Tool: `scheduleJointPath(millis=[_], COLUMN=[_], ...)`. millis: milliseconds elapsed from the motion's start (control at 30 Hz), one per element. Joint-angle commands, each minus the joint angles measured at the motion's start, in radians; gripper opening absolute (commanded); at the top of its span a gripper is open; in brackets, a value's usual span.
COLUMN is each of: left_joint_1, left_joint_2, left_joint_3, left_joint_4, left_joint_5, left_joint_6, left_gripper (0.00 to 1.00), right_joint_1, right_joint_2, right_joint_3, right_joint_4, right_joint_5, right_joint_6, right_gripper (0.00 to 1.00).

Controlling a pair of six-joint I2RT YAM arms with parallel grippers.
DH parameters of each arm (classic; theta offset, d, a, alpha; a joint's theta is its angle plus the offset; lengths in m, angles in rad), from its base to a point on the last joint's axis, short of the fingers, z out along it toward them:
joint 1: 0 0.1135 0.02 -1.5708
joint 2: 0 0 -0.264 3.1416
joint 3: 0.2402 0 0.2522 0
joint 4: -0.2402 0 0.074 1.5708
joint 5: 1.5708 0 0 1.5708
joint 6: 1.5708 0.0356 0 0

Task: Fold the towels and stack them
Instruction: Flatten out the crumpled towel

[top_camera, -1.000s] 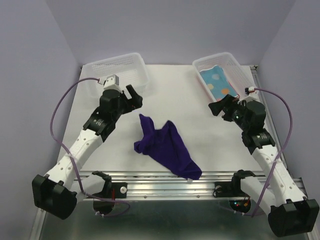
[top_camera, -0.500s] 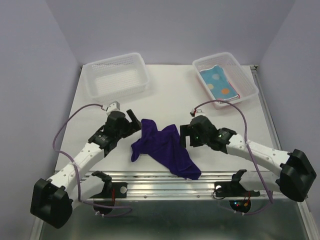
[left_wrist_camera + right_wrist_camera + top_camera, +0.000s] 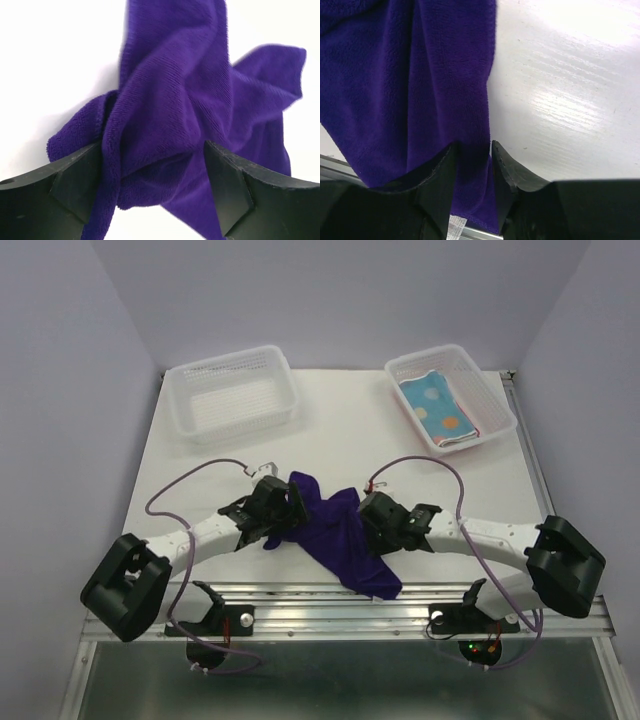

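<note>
One dark purple towel (image 3: 335, 532) lies crumpled on the white table near its front edge. My left gripper (image 3: 289, 510) sits low at the towel's left side. In the left wrist view its jaws stand open (image 3: 152, 172) astride a raised fold of the purple towel (image 3: 190, 90). My right gripper (image 3: 366, 521) is at the towel's right edge. In the right wrist view its fingers (image 3: 474, 152) are still closing on a narrow strip of the purple towel's (image 3: 395, 75) edge, just above a white label (image 3: 456, 231). A light blue spotted towel (image 3: 437, 408) lies in the right basket.
A white perforated basket (image 3: 230, 358) stands at the back left with nothing showing in it. Another basket (image 3: 455, 352) at the back right holds the spotted towel. The metal rail (image 3: 330, 595) of the table's front edge runs just below the purple towel.
Both arms swung down from beside the baskets to the purple towel. The left gripper now straddles its left fold. The right gripper's jaws have closed in on its right edge.
</note>
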Motion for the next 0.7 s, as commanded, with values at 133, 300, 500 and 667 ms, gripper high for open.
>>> scheduleJointPath(millis=[133,300,500,667], left_joint_1=[0.021,0.076,0.109,0.146], left_joint_2=[0.258,0.409,0.557,0.598], left_joint_3=[0.173,0.283,0.441,0.501], left_joint_4=[-0.008,0.011,0.023,0.027], left_joint_5=[-0.189,-0.206,-0.256,-0.246], left_joint_6=[0.036,0.086,0.158,0.191], left_gripper=[0.91,0.91,0.91,0.91], right_joint_1=[0.001,-0.013,-0.139,-0.321], right_joint_2=[0.029,0.009,-0.080,-0.166], right_joint_3=[-0.005,0.022,0.027,-0.034], right_joint_4=[0.052,0.013,-0.041,-0.027], right_joint_5=[0.045,0.128,0.194,0.187], right_joint_6=[0.012,0.016,0.010,-0.021], right_gripper=[0.08,0.03,0.07,0.19])
